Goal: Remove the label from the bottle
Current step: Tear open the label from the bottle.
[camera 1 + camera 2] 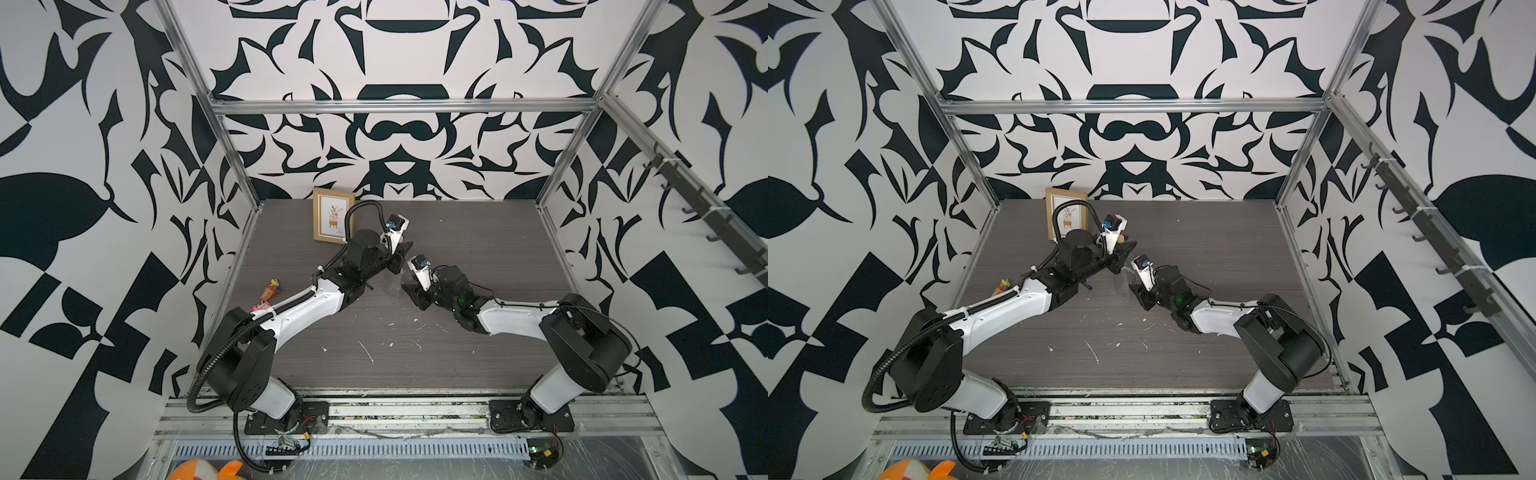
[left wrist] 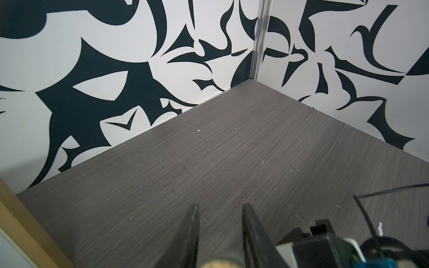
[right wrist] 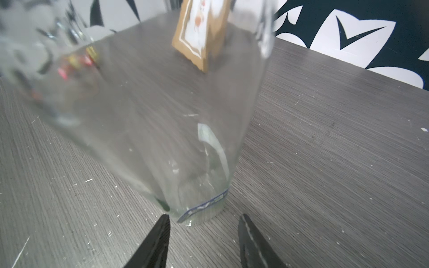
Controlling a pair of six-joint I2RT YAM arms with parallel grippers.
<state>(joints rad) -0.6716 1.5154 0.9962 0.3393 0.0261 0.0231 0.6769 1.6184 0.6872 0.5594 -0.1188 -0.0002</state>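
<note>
Left gripper (image 2: 220, 207) clenches the glass bottle (image 3: 162, 116) by its cork (image 2: 218, 263). The bottle stands upright, its base just beyond the spread, empty right gripper (image 3: 204, 217).

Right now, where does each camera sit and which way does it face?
Both top views: high above the front edge, looking down on the table; left arm and right arm show whole.
Right wrist: low on the right arm, facing the base of the bottle; the open right gripper shows.
Left wrist: facing the far corner; the left gripper shows, shut on the bottle's cork stopper.
Shared: the picture frame, in every view.
</note>
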